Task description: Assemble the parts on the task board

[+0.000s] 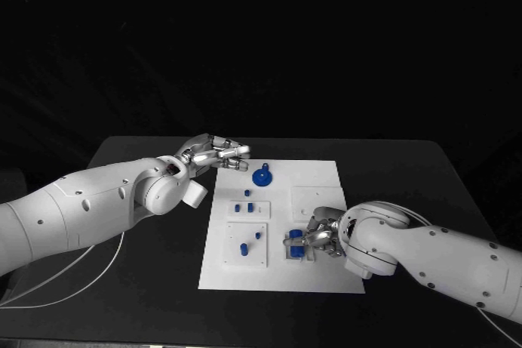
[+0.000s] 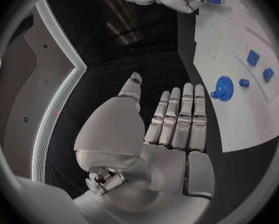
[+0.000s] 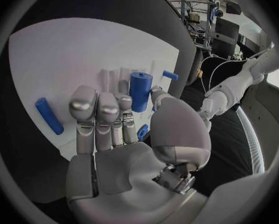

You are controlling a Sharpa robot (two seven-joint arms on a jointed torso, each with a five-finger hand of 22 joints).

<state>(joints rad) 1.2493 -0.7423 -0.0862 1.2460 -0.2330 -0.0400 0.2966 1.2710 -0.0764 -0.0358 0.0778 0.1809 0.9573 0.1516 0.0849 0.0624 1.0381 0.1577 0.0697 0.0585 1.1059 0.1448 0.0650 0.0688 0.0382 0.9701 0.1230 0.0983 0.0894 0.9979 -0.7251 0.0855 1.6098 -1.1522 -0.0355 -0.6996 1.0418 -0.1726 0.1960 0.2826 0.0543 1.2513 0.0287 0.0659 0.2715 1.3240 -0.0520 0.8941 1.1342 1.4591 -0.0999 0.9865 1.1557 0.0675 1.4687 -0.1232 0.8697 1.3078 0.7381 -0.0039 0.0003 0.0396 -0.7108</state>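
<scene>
**Right hand at the blue peg, near edge of the board**

The task board (image 1: 315,276) lay in the middle of the tabletop (image 1: 435,174). The right hand (image 1: 314,237) was down at the board's near right part, fingers (image 3: 97,107) bunched narrow round an upright blue peg (image 3: 139,90). Whether they actually pinched it, I could not tell. A second blue pin (image 3: 48,115) lay flat just beside the hand.

The left hand (image 1: 216,153) hovered off the board's far left corner, fingers straight and side by side, thumb apart, holding nothing. The blue gear (image 1: 262,177) sat on the board near that corner; small blue blocks (image 1: 244,207) lay toward the left edge.

Judgement: the peg looked like rigid, light plastic, smooth, likely slippery. Best taken mid-shaft from opposite sides and kept upright; a tilted peg would probably jam in its socket.
</scene>
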